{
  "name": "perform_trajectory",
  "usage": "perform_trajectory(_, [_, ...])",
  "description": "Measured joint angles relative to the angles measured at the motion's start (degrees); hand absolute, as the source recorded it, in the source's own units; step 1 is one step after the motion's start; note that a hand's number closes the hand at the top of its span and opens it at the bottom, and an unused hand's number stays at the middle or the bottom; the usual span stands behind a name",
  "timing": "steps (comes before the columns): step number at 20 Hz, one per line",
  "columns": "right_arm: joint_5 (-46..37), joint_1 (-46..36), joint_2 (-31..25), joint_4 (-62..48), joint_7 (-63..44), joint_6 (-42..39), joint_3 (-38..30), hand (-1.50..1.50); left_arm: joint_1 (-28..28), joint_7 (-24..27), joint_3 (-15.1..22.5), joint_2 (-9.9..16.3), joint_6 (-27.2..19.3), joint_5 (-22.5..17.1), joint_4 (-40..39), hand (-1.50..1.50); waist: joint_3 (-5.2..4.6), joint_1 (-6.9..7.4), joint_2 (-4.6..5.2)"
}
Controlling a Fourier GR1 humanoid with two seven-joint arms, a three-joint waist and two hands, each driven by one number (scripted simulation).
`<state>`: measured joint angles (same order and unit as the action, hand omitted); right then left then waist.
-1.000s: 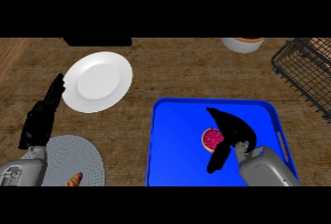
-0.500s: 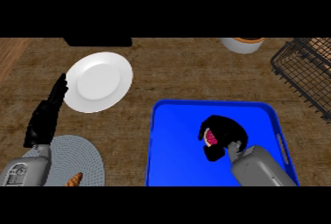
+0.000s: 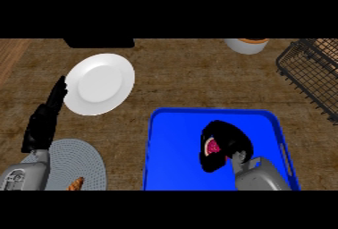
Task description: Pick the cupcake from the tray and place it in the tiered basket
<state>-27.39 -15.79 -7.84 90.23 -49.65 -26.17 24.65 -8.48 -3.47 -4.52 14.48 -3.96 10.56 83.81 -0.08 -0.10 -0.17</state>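
The right hand curls round the pink cupcake on the blue tray, lower right; the left hand rests with straight fingers at the left. The cupcake could slip on the way to the basket, upper right, if only part of it is held.

— How is the light?

— Even and soft, fairly bright across the wooden tabletop. No single source shows.

— Any shadows?

— Hardly any. The white plate throws no clear shadow on the wood around it, and neither does the blue tray to the plate's lower right.

— Glare?

— None; the plate is the brightest thing, evenly white, its rim a little soft.

— Dark spots?

— The right hand on the tray reads as flat black, its finger detail lost.
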Motion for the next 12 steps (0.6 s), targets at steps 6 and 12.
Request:
perform_trajectory(6, [-4.2,-7.0,0.6,-1.8,-4.8,8.1,-10.9,1.50,-0.5,0.1,0.0,0.2,0.4,0.2,0.3,0.00,0.03,1.00,0.63])
perform_trajectory(12, [-15.7,-17.0,-3.9,-8.6,-10.3,21.9,-23.4,1.50,-1.8,0.1,0.8,-0.2,1.0,0.1,0.7,0.00,-0.11,3.10,1.91])
